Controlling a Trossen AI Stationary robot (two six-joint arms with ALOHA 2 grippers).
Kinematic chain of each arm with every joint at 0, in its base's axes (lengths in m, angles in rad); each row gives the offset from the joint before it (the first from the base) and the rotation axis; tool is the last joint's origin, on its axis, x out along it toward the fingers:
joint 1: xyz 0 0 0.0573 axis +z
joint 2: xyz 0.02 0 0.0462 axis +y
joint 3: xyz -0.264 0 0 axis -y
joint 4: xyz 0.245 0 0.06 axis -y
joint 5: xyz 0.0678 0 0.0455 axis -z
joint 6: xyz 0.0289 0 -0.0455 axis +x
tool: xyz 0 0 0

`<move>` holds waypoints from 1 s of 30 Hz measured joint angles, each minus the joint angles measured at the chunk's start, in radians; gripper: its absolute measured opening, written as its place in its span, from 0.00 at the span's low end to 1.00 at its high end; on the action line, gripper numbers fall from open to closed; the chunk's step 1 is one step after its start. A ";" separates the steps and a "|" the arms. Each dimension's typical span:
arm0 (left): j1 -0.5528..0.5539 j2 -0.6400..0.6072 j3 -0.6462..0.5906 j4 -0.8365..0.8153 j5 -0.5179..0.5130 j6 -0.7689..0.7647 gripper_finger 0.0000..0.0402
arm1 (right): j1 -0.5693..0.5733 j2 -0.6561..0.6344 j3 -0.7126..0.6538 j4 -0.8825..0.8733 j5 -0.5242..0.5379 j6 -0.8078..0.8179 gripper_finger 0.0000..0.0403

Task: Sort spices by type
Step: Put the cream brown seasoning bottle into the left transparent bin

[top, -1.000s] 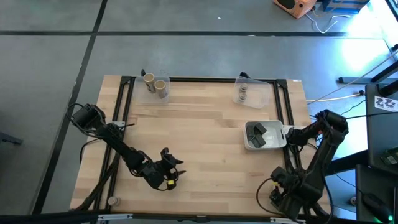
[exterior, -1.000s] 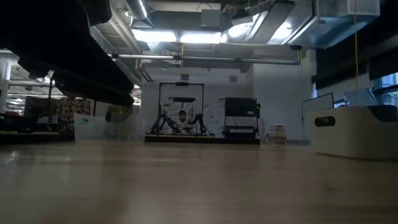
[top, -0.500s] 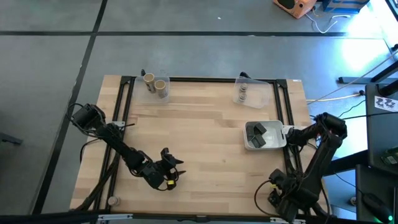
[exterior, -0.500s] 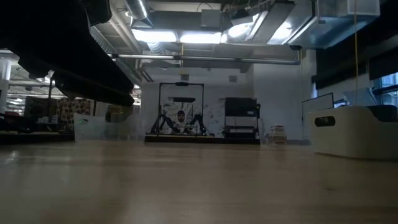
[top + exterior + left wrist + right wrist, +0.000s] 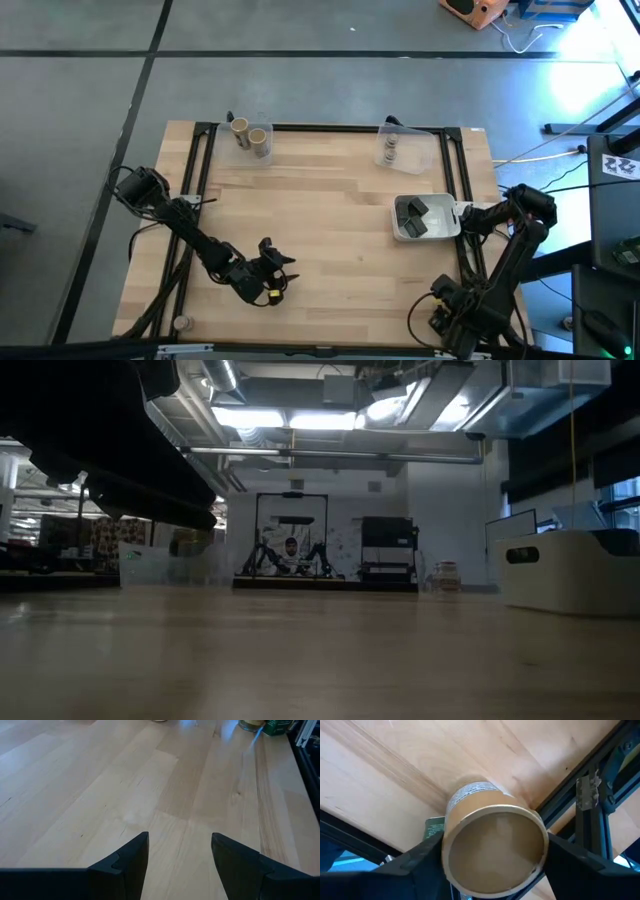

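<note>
The right tool [image 5: 492, 870] grips a tan cylinder [image 5: 492, 842], its arm folded beside the white dish [image 5: 425, 218] at the surface [image 5: 330, 220] edge. The left tool [image 5: 268, 270] lies low, fingers apart, well away from that dish.

Tan cylinders: three. Two [image 5: 240, 127] [image 5: 259, 140] in the far-left tray [image 5: 262, 122], one [image 5: 492, 837] between the right gripper's fingers. Grey-capped jars [image 5: 390, 147]: apparently two, stacked or close, hard to separate. Dark packs [image 5: 412, 210]: three in the white dish [image 5: 447, 228]. Clear trays: two. Arms: two.
</note>
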 joint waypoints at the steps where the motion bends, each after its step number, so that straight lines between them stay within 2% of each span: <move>1: 0.000 0.000 0.000 0.000 0.000 0.002 0.49 | 0.000 0.000 0.000 0.000 0.009 -0.001 0.70; 6: 0.000 0.000 0.000 0.001 0.000 0.021 0.49 | -0.020 0.000 0.004 -0.001 0.110 -0.062 0.70; 8: 0.000 0.000 0.000 0.001 0.000 0.026 0.49 | -0.049 0.002 0.018 0.000 0.180 -0.114 0.70; 12: 0.001 0.000 0.000 0.001 0.000 0.047 0.49 | -0.129 0.002 0.055 0.022 0.322 -0.274 0.70; 16: 0.001 0.000 0.000 0.001 0.000 0.050 0.49 | -0.229 0.002 0.068 0.071 0.416 -0.478 0.70; 24: 0.001 -0.002 0.000 0.001 0.000 0.109 0.49 | -0.449 0.002 0.068 0.190 0.443 -0.876 0.71; 30: 0.006 -0.002 0.000 0.000 0.000 0.183 0.49 | -0.613 0.002 0.068 0.209 0.417 -1.079 0.71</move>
